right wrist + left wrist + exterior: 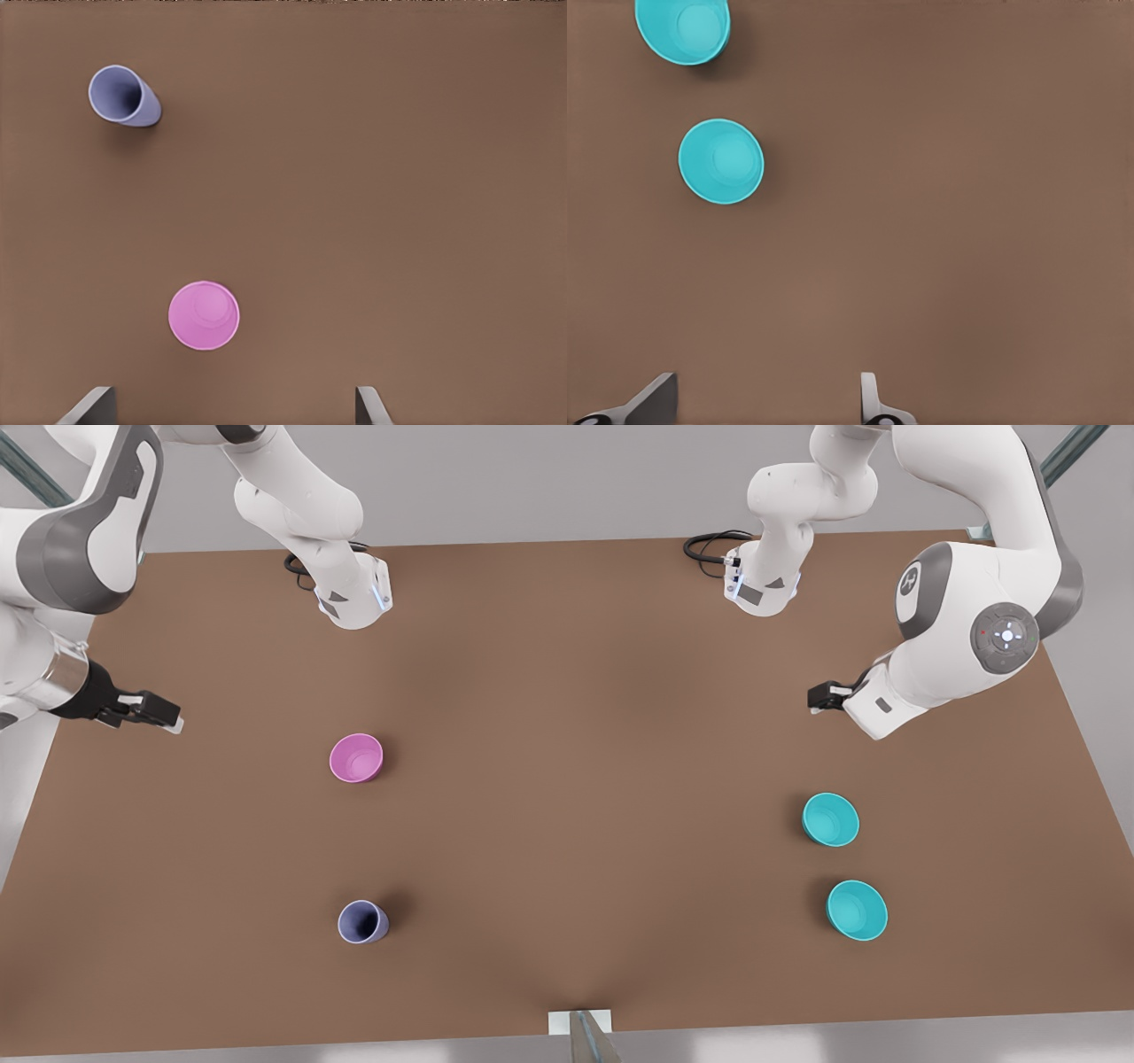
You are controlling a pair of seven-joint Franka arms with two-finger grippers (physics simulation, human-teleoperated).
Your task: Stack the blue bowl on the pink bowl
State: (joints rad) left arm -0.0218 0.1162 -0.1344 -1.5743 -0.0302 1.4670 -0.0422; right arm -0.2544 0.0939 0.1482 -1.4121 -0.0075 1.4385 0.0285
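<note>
Front view, left to right: right gripper (pixel 168 717) hovers empty with fingers spread, near glossy pink bowl (pixel 356 758); lavender cup (pixel 361 922) nearer the camera; two smooth teal bowls near left gripper (pixel 817 697), spread too, likely staged to grab.

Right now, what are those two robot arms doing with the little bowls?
Nothing is being held yet. The left gripper hovers open above the table, near two blue bowls on the front view's right. The right gripper hovers open near the pink bowl, with a lavender cup nearby. All four stand apart, so no stacking has started.
</note>
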